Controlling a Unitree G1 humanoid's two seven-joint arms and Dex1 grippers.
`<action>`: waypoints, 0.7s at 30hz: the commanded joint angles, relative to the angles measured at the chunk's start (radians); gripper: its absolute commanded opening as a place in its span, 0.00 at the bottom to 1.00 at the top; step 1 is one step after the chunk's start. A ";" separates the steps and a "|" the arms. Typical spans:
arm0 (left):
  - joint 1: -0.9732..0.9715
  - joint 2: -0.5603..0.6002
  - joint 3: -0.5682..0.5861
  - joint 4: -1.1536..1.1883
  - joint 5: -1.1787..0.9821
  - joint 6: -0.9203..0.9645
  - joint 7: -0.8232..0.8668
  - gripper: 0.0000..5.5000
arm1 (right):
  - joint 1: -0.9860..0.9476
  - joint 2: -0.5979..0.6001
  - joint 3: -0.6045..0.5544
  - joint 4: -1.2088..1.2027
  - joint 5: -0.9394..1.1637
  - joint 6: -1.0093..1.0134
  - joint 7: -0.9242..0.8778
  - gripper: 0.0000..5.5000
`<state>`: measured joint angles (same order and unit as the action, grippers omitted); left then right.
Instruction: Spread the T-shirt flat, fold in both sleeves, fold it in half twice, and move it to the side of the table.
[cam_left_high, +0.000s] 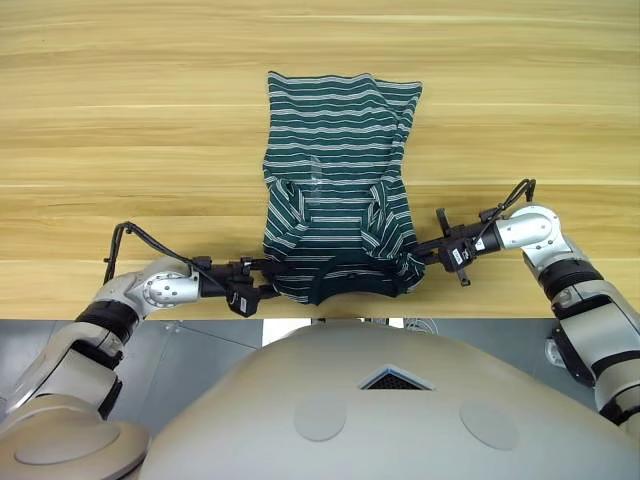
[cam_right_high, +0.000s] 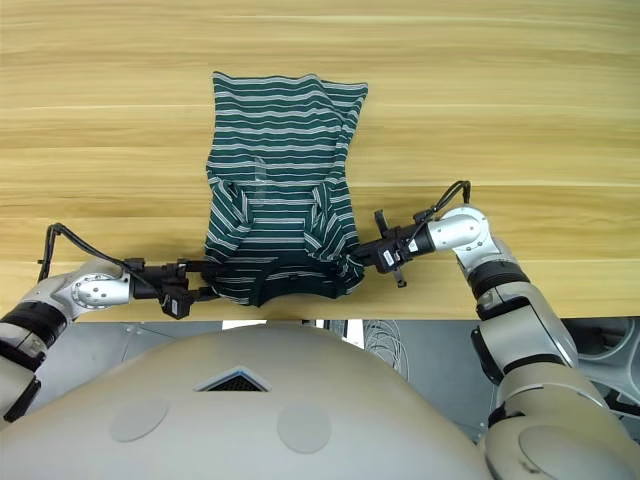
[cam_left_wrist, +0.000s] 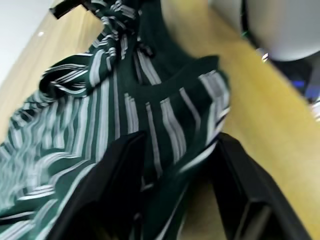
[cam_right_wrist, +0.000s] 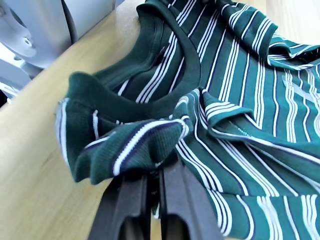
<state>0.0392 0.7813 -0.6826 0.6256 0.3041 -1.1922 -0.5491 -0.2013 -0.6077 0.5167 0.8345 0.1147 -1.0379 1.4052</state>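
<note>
A dark green T-shirt (cam_left_high: 335, 150) with white stripes lies lengthwise on the wooden table (cam_left_high: 120, 120), sleeves folded in, its collar (cam_right_wrist: 165, 95) at the near edge. My right gripper (cam_left_high: 420, 258) is at the shirt's near right shoulder and is shut on a bunched fold of the fabric (cam_right_wrist: 135, 140). At the near left shoulder, my left gripper (cam_left_high: 268, 272) is open. Its black fingers (cam_left_wrist: 120, 180) straddle the shirt's edge (cam_left_wrist: 170, 130), which lies between them.
The table's near edge (cam_left_high: 150, 312) runs just under both grippers, with grey floor below it. Bare wood stretches left, right and beyond the shirt.
</note>
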 joint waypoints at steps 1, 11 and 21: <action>0.031 0.049 -0.046 -0.105 -0.226 0.083 -0.150 0.23 | 0.042 -0.035 -0.011 -0.099 0.111 0.110 0.114 0.00; 0.118 0.172 0.085 -0.492 -0.609 0.270 -0.317 0.00 | 0.091 -0.117 -0.015 -0.264 0.249 0.320 0.209 0.00; 0.160 0.145 0.236 -0.430 -0.473 0.271 -0.340 0.00 | 0.058 -0.061 -0.064 -0.191 0.194 0.299 0.206 0.00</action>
<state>0.2142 0.9289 -0.5007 0.1403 -0.2370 -0.8995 -0.9139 -0.1185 -0.6830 0.4690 0.6237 0.3296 -0.7247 1.6087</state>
